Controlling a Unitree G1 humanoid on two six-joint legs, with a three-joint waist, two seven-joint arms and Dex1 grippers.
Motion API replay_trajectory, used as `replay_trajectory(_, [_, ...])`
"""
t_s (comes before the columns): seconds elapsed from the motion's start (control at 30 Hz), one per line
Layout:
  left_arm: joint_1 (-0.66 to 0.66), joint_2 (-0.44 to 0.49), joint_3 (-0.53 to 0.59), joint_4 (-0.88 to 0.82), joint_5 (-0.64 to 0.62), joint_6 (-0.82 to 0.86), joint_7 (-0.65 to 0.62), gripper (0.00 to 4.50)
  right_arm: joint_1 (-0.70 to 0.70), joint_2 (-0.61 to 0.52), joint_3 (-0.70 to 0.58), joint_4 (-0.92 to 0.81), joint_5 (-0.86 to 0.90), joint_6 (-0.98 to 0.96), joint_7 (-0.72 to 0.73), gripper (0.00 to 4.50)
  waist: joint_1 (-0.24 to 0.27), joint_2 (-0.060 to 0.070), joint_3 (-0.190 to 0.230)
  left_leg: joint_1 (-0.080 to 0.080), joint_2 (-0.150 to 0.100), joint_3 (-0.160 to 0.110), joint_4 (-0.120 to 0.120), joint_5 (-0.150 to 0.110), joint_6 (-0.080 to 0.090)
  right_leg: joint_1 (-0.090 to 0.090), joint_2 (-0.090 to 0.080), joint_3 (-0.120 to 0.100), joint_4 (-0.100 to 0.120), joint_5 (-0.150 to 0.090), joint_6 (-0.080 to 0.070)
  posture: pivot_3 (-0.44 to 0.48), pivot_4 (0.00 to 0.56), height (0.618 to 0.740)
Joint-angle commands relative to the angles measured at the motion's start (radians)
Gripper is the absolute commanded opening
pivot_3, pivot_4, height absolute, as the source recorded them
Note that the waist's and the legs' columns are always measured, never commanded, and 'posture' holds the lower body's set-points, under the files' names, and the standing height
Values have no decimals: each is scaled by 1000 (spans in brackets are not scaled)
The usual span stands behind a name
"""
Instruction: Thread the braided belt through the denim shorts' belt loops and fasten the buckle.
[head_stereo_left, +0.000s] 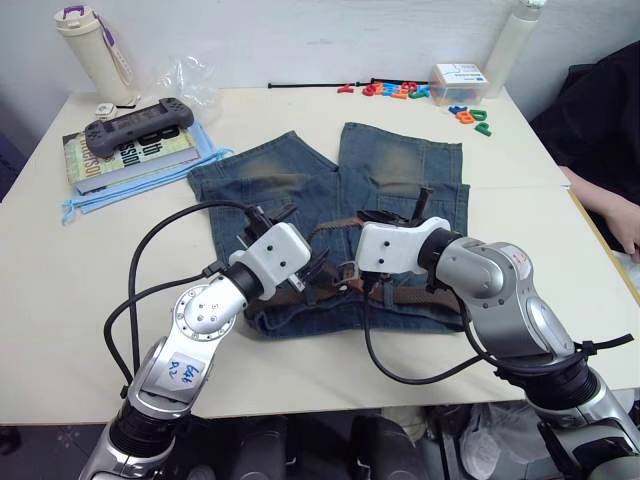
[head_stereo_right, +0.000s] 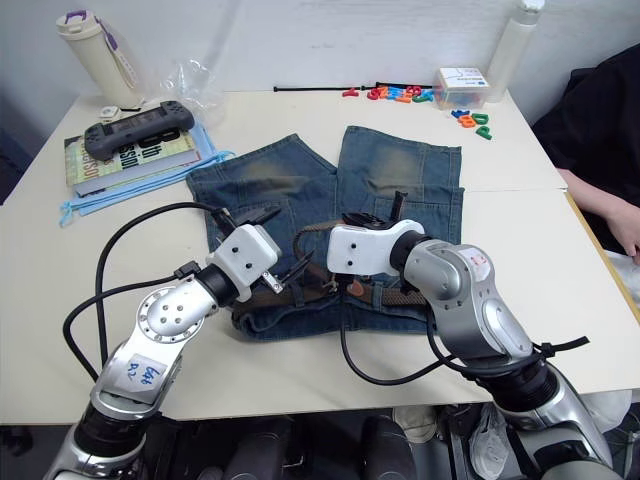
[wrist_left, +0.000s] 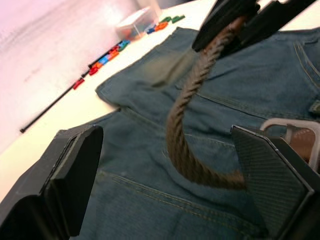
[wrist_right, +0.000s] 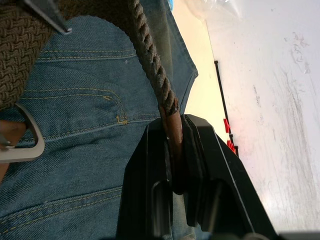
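The denim shorts (head_stereo_left: 300, 180) lie flat on the table, waistband nearest me. The braided belt (head_stereo_left: 425, 297) runs along both halves of the waistband, and its free end arches up off the denim from the left half. My right gripper (wrist_right: 175, 132) is shut on the belt's reddish leather tip. My left gripper (wrist_left: 167, 150) is open, its fingers (wrist_left: 75, 165) wide on either side of the arching belt (wrist_left: 185, 120) without touching it. The buckle (wrist_right: 27, 147) lies on the denim close under both grippers, beside the left one's finger. The belt loops are hidden by my arms.
At the back left are books with a game controller (head_stereo_left: 140, 125) on them and a cream bottle (head_stereo_left: 95, 50). Coloured plastic letters (head_stereo_left: 400, 90), a small box (head_stereo_left: 460, 82) and a thin black rod (head_stereo_left: 310, 86) line the far edge. A person's arm (head_stereo_left: 610, 215) rests at the right.
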Motion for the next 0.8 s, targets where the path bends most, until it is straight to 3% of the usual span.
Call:
replay_trajectory(0.03, [-27,-24,-7,20,11,-9,-3,3266,-13,10,-21,-48,-15,-14,-7,0,0,0,0,0,0,0,0,0,0,0,0,0,0,0,0,0,150,717])
replay_trajectory(0.23, [-48,-45,-16,51,20,-17,-20,528,-7,18,-22,-60,-22,-9,-4,0,-2,0,0,0,0,0,0,0,0,0,0,0,0,0,0,0,150,717])
replay_trajectory(0.3, [-50,-47,-20,58,21,-27,-27,92,-4,20,-22,-64,-25,-7,-3,0,-1,0,0,0,0,0,0,0,0,0,0,0,0,0,0,0,150,717])
replay_trajectory(0.63, [-46,-98,12,72,-42,-2,-49,92,12,56,-34,-78,-6,11,-6,0,-1,0,0,0,0,0,0,0,0,0,0,-1,0,0,0,0,150,717])
replay_trajectory(0.8, [-38,-166,74,69,-143,67,-72,0,21,122,-72,-98,12,106,-12,2238,-1,0,0,0,0,0,0,0,0,0,0,0,1,0,0,0,150,717])
